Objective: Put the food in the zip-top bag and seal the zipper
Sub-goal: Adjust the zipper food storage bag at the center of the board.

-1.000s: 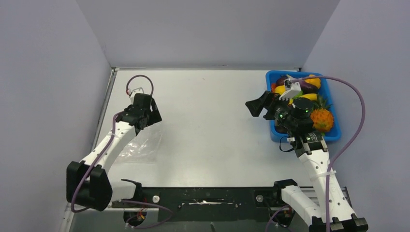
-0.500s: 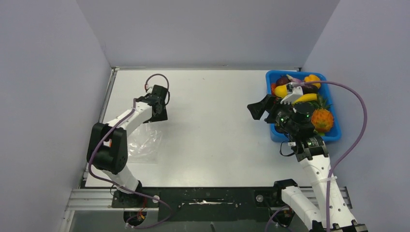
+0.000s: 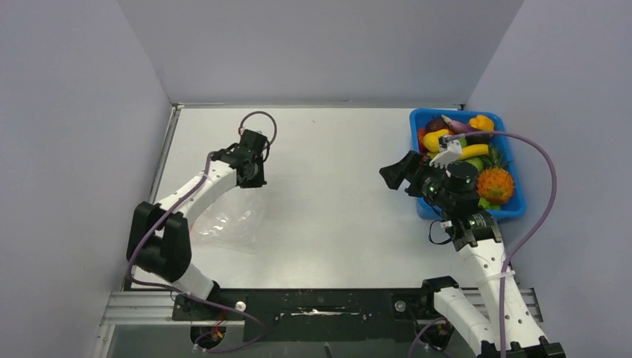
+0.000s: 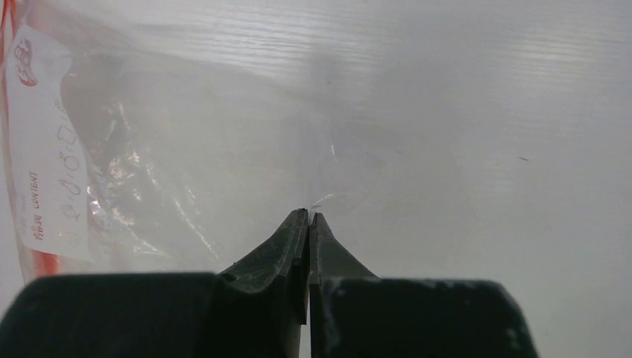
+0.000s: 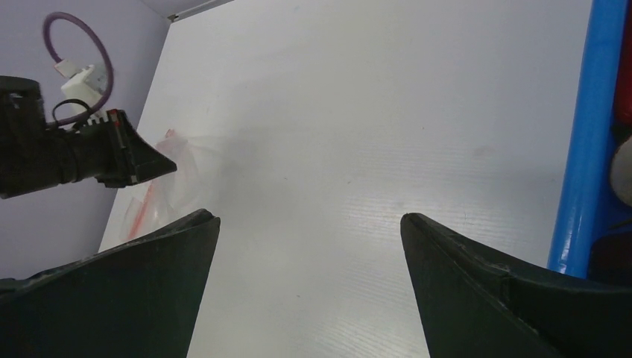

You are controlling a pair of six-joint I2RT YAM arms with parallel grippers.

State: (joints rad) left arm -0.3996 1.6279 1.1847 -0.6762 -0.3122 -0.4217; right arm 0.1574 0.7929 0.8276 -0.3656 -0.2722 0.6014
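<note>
Landmark: the blue bin [image 3: 514,212], at the table's [image 3: 335,156] far right corner; every place below is read from it.

Food: all of the food [image 3: 477,153] lies inside the bin, with the banana [image 3: 474,151] and the pineapple [image 3: 496,185] plain to see among the round pieces. None is out on the table.

Zip-top bag [image 3: 227,224]: well apart from the bin, across the table on the left arm's side. It lies mostly flat and holds nothing.

Zipper [image 4: 7,112]: the red strip runs along the bag edge farthest from the bin. Whether the mouth is parted cannot be told.

Left gripper [image 4: 308,216]: fingers pressed together. They seem to pinch a corner of the bag's film on the side nearer the bin, though the clear plastic makes the hold hard to confirm.

Right gripper [image 5: 309,220]: spread wide and empty, over bare table just beside the bin's left wall and pointing away from it towards the bag.

Done: at most a hold on the bag.

Left: open the mouth, carry each piece from the bin into the bag, then press the zipper closed.
</note>
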